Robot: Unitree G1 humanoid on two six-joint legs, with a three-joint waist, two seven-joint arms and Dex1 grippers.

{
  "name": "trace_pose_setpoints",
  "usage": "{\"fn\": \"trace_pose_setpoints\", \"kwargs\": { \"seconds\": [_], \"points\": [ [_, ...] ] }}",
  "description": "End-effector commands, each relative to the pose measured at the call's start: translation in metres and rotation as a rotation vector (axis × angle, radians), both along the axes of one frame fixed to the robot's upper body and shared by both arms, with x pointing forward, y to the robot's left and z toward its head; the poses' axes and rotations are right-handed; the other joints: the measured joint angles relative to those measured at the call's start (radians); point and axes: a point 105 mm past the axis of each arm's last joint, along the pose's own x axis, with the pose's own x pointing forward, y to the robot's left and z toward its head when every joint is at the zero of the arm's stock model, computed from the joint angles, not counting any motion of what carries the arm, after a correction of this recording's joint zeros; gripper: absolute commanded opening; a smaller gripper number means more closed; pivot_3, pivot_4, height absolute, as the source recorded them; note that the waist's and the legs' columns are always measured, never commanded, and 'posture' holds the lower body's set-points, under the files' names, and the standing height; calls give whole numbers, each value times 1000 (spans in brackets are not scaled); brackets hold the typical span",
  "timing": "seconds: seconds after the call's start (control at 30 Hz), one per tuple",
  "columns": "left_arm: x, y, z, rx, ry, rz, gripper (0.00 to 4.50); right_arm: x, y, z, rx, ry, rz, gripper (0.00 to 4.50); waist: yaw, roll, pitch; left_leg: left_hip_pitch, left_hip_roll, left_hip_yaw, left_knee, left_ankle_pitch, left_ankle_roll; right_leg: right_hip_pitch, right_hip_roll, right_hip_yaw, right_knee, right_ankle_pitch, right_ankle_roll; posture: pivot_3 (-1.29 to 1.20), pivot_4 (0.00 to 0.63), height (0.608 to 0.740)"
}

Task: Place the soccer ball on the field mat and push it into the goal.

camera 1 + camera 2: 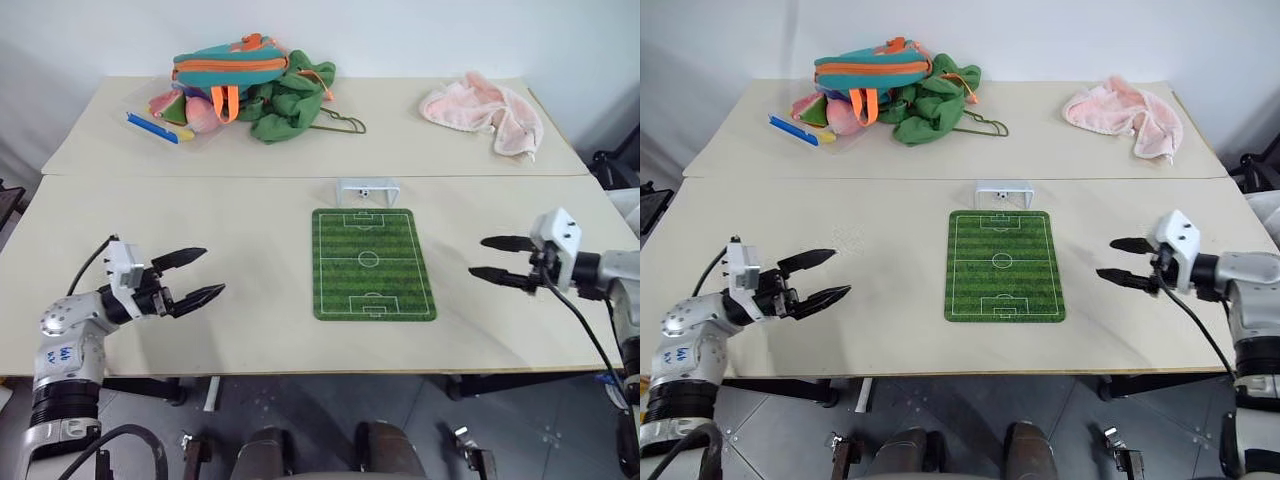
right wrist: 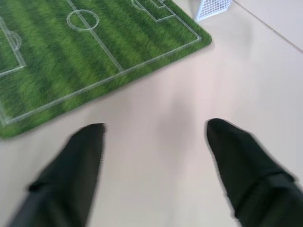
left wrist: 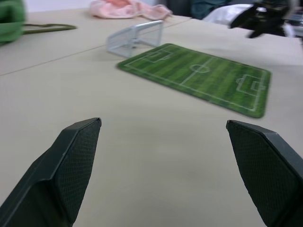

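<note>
The green field mat (image 1: 372, 262) lies flat at the table's middle. At its far end stands the small white goal (image 1: 367, 187), and a tiny dark-spotted soccer ball (image 1: 365, 193) rests in the goal's mouth. My left gripper (image 1: 213, 272) hovers open over bare table to the left of the mat, holding nothing. My right gripper (image 1: 477, 256) is open and empty to the right of the mat, pointing toward it. The left wrist view looks past open fingers (image 3: 75, 161) to the mat (image 3: 199, 75) and goal (image 3: 135, 38). The right wrist view shows the mat's corner (image 2: 71, 56).
At the back left of the far table lie a teal and orange backpack (image 1: 230, 68), a green cloth (image 1: 290, 100), a wire hanger (image 1: 345, 123) and a blue marker (image 1: 152, 128). A pink towel (image 1: 485, 108) lies back right. A seam (image 1: 200, 176) joins the two tables.
</note>
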Motion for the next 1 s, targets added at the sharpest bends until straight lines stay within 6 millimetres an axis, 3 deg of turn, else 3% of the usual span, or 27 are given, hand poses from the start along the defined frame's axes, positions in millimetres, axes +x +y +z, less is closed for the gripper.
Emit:
{"fn": "trace_pose_setpoints", "kwargs": {
  "seconds": [0.03, 0.43, 1.0],
  "points": [
    [-9, 5, 10, 6, -17, -8, 4500, -9, -19, 11, 18, -51, -19, 4481, 0, 0, 0, 0, 0, 0, 0, 0, 0, 0, 0, 0, 0, 0, 0, 0, 150, 740],
    [-22, 14, 9, 31, 9, 1, 4500, -14, -28, 5, 40, -38, -59, 4481, 3, 0, 0, 0, 2, 0, 1, 0, 0, 0, 0, 0, 0, 0, 0, 0, 150, 740],
    [-10, 9, 31, -9, -149, 18, 4500, -19, -20, 4, 92, -63, -112, 4481, 4, 0, 0, 0, 1, 0, 1, 0, 0, 0, 0, 0, 0, 0, 0, 0, 150, 740]
  ]
}}
